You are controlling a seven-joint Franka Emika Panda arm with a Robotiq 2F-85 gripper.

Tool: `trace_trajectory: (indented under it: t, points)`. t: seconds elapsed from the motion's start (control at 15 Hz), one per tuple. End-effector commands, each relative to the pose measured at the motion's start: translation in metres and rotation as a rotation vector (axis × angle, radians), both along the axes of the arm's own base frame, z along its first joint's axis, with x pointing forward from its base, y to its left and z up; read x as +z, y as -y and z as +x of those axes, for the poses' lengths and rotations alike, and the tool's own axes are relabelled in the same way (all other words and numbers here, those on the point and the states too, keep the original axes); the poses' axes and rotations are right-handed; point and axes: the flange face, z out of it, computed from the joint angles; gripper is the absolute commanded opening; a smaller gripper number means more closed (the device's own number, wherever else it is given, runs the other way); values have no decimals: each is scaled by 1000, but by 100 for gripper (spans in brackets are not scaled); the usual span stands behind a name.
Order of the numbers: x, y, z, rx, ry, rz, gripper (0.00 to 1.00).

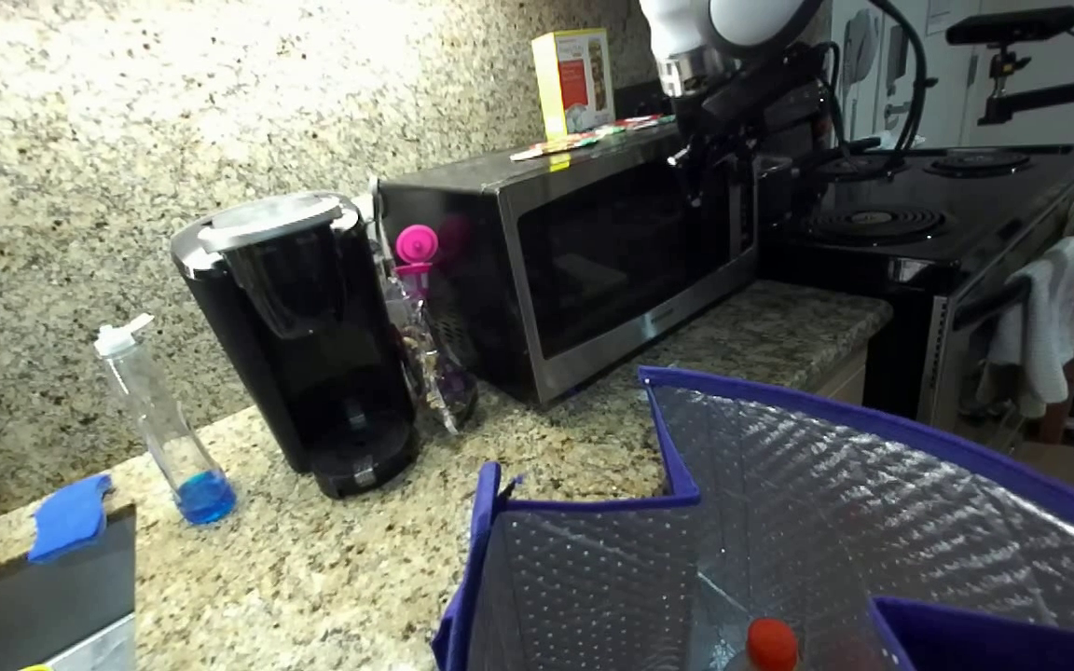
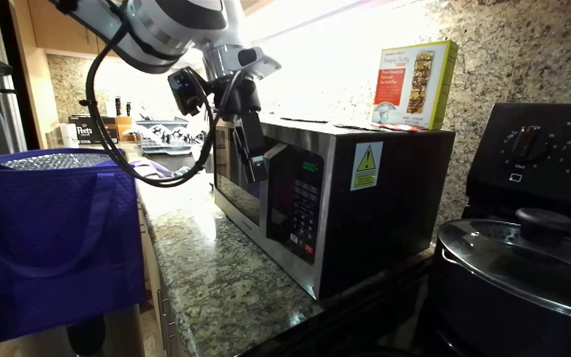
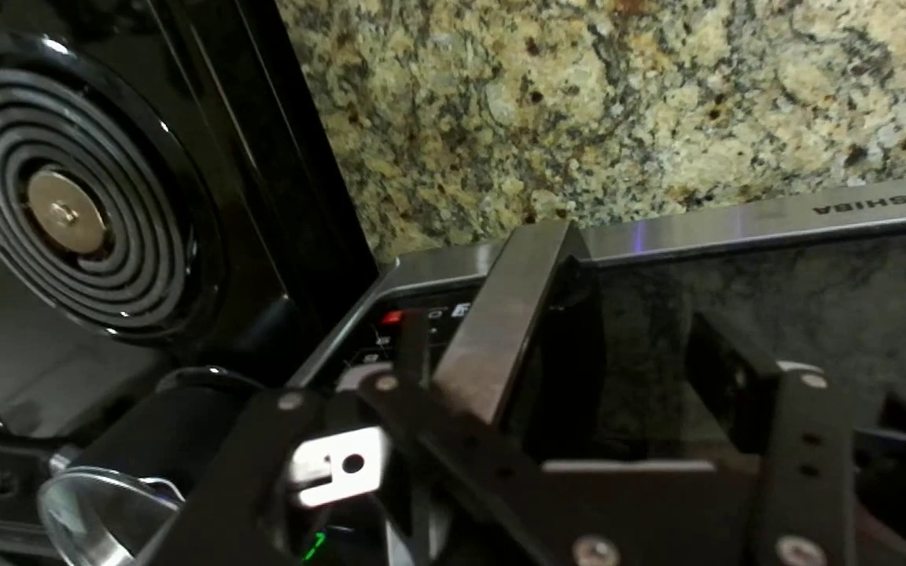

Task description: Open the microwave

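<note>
The microwave is a large steel-framed oven with a dark glass door, seen in both exterior views (image 1: 612,261) (image 2: 379,223) and the wrist view (image 3: 673,236). Its door sits shut, flush with the body. A vertical steel handle (image 3: 512,295) stands beside the keypad; it also shows in an exterior view (image 2: 264,210). My gripper (image 3: 559,346) is open, its fingers on either side of the handle, which lies nearer the keypad-side finger. In both exterior views the gripper (image 1: 689,177) (image 2: 253,168) is at the upper part of the door front. Contact with the handle cannot be told.
A coffee maker (image 1: 304,345), a spray bottle (image 1: 169,438) and a purple insulated bag (image 1: 584,503) are on the coffee-maker side. A stove (image 1: 956,196) with a lidded pot (image 2: 518,287) adjoins the keypad side. A snack box (image 2: 409,84) stands on the microwave.
</note>
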Motion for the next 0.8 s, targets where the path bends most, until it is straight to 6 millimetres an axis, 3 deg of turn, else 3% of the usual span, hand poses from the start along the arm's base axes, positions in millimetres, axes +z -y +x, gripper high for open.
trace_trajectory:
  t: [0.0,0.07,0.13,0.2,0.47,0.73]
  points:
    - [-12,13,-8,182,-21,25,54]
    - [-15,16,-10,224,-33,28,47]
    - [-18,19,-14,265,-52,36,71]
    - [-21,21,-17,309,-65,42,88]
    - [-17,24,-28,495,-102,14,100]
    - [-8,36,-37,636,-44,-10,100]
